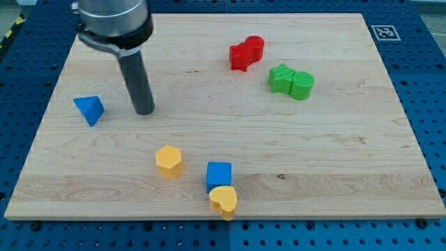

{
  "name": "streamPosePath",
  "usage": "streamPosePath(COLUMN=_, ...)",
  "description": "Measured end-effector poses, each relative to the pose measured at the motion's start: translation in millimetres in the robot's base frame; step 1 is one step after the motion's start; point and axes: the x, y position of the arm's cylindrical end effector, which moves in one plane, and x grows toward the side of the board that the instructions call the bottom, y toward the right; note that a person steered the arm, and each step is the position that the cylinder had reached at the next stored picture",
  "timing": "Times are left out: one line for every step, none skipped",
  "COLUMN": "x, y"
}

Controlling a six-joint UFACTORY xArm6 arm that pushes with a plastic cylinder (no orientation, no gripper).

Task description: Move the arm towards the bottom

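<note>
No fingers are fitted; nothing is held. My tip [145,110] is seen at three o'clock of the blue triangular block [89,109], apart. The light rigid blocks would be slid easily.

**One raised camera looking down across the board**

A single view covers the scene. The camera sits above the near edge of the wooden board [293,139] and looks down and away at a slant, so the far edge appears narrower than the near one. It stands far enough back to take in almost the whole board, with blue perforated table [425,84] showing on the left, right and near sides. The arm's upper part is cropped at the top, left of centre.
</note>
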Motion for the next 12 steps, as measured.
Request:
streamPosePath(x=4.5, y=-5.4)
streamPosePath(x=19.7, y=-19.2)
streamPosePath(x=45.6, y=-35.2)
streamPosePath(x=47.7, y=-37.1)
streamPosePath(x=55.9, y=-41.2)
streamPosePath(x=62.2, y=-41.2)
streamPosePath(x=96.0, y=-38.6)
streamPosePath(x=109.4, y=-34.2)
streamPosePath(x=117.4, y=-28.5)
streamPosePath(x=136.6, y=-25.9)
streamPosePath(x=145.8, y=-24.7)
streamPosePath(x=164.6, y=-18.5)
